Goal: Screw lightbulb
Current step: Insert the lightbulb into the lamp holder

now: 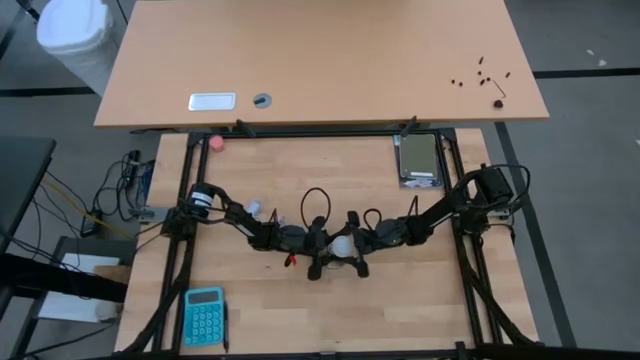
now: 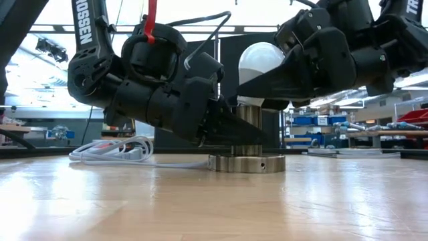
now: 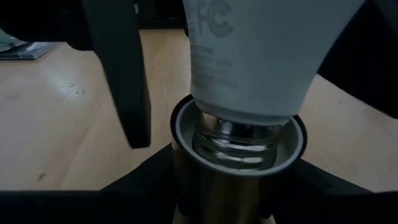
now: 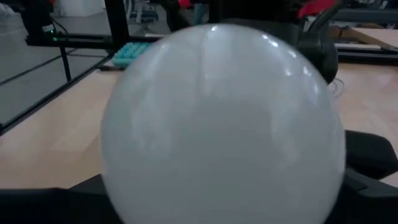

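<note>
- my left gripper (image 2: 234, 127) is low at mid-table, fingers clamped round something, arm reaching in from the left
- my right gripper (image 2: 267, 84) sits higher, jaws wide, also gripping

We see the bulb (image 2: 261, 61) standing upright in the socket (image 2: 246, 161) at mid-table (image 1: 420, 310). Our left gripper (image 2: 231, 130) reaches the socket from the left; our right gripper (image 2: 257, 84) holds the bulb from the right. A calculator (image 1: 203, 316) lies at the near left.

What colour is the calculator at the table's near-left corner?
Teal-blue calculator, clearest in the high view.
</note>
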Available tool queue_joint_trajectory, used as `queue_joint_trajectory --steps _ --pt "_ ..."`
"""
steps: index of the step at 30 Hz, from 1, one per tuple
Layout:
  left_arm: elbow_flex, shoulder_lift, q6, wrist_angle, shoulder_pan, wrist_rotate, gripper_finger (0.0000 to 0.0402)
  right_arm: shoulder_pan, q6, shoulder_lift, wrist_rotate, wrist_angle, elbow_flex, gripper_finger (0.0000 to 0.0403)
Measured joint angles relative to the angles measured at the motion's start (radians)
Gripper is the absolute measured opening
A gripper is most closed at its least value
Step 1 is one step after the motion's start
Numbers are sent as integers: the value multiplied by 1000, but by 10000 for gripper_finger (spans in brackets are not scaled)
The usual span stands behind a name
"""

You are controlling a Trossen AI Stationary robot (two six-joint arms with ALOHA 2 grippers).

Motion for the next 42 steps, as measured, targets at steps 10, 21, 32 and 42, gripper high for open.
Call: queue_joint_trajectory --steps 10,21,32,42 --pt "0 0 0 -3 0 -10 206 0 -8 0 3 -9 0 274" --pt "0 0 -3 -6 0 -42 206 0 -4 -6 10 -16 3 188" --pt "0 0 -18 -12 0 -52 206 -2 17 -39 10 -307 124 179" --pt "-1 0 -31 -13 -1 -52 206 -6 47 -46 -10 -326 130 169"
